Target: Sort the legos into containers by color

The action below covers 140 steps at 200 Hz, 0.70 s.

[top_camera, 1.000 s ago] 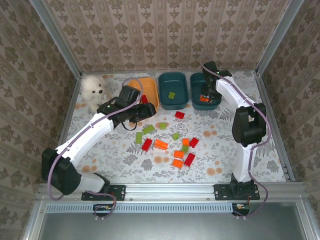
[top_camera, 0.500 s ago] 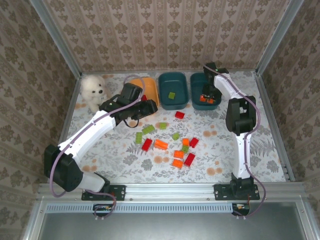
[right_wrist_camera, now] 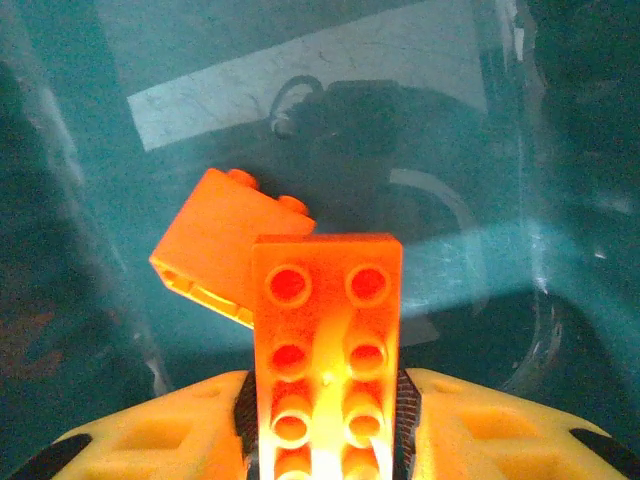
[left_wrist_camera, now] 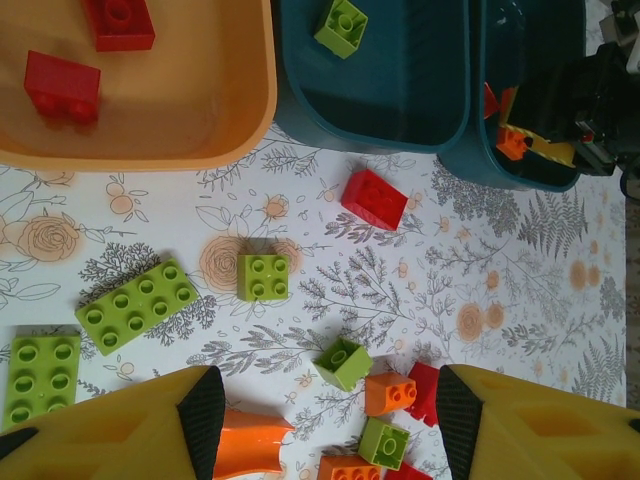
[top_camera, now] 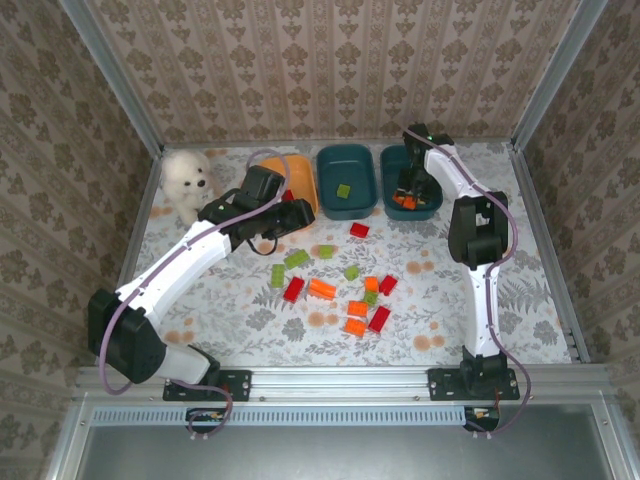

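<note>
While my right pincer point(right_wrist_camera: 325, 415) is clenching a long orange plastic brick point(right_wrist_camera: 325, 320) inside the right-hand dark teal plastic tub point(right_wrist_camera: 460, 120), a second orange brick point(right_wrist_camera: 210, 250) is lying tilted just beneath it. My left pincer point(left_wrist_camera: 330, 420) is gaping above the flower-patterned table point(left_wrist_camera: 520, 290) — loose lime, red and orange bricks point(left_wrist_camera: 263, 276) are lying below it, near the orange plastic tub point(left_wrist_camera: 245, 110) holding two red bricks point(left_wrist_camera: 62, 85).

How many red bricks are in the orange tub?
2. One red brick lies at the picture's top edge inside the orange tub, the second red brick nearer its left side. The tub is cut off, so more may hide.
</note>
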Each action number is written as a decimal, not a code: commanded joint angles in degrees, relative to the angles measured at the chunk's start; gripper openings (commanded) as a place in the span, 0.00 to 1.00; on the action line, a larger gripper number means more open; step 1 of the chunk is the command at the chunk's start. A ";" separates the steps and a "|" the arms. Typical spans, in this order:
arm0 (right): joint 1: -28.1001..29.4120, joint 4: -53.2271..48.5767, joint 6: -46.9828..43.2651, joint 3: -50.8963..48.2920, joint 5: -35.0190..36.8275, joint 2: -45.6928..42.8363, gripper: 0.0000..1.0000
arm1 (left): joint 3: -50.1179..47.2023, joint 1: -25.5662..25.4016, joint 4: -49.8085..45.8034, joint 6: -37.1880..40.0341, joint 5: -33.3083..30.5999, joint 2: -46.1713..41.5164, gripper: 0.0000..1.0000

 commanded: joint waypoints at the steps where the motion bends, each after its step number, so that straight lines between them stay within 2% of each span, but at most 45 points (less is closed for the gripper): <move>1: 0.29 -3.43 -0.55 3.03 -1.35 0.84 0.49 | 0.96 0.20 -1.17 0.27 -0.16 -1.25 0.62; 37: 0.63 -4.21 -0.60 5.03 -0.62 -2.24 0.56 | 0.25 0.20 -1.98 1.02 0.61 -2.07 0.62; 61: 1.64 -4.66 -0.12 6.09 1.78 -6.83 0.58 | 2.42 -1.16 -3.61 5.77 2.97 -0.37 0.62; 80: 3.04 -2.19 0.19 2.53 2.33 -13.60 0.57 | 5.30 -4.13 -4.36 11.54 5.41 2.44 0.62; 104: 4.98 7.08 2.57 -14.54 -1.00 -29.33 0.57 | 8.35 -9.54 -5.35 18.80 6.47 7.80 0.61; 140: 8.83 16.39 8.32 -42.48 -5.67 -57.79 0.57 | 10.39 -15.37 -2.14 21.60 7.03 15.70 0.60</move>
